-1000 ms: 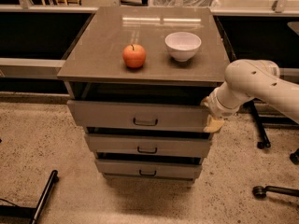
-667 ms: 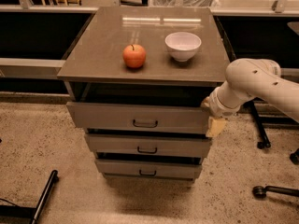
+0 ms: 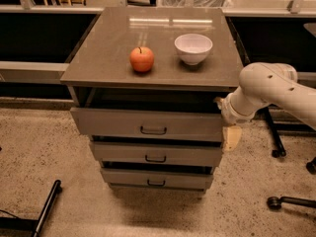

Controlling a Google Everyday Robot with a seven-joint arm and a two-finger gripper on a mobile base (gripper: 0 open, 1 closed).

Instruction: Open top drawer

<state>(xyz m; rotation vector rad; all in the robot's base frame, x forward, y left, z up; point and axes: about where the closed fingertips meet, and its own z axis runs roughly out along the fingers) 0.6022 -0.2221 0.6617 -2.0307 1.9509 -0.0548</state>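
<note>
The top drawer (image 3: pixel 113 122) is the widest of three grey drawers under a grey-brown cabinet top. It stands pulled out a little, with a dark gap showing behind its front, and has a small dark bar handle (image 3: pixel 153 130) at centre. My gripper (image 3: pixel 230 138) hangs at the drawer front's right end, just beside its corner, well to the right of the handle. The white arm (image 3: pixel 269 90) reaches in from the right.
An orange-red apple (image 3: pixel 141 59) and a white bowl (image 3: pixel 193 48) sit on the cabinet top (image 3: pixel 108 38). The middle drawer (image 3: pixel 155 153) and bottom drawer (image 3: pixel 156 178) are below. Chair bases and castors (image 3: pixel 276 153) stand at the right, and a dark bar (image 3: pixel 47 209) lies on the floor at the lower left.
The gripper has opened fully beside the drawer's right end. The drawer, apple and bowl have not visibly moved.
</note>
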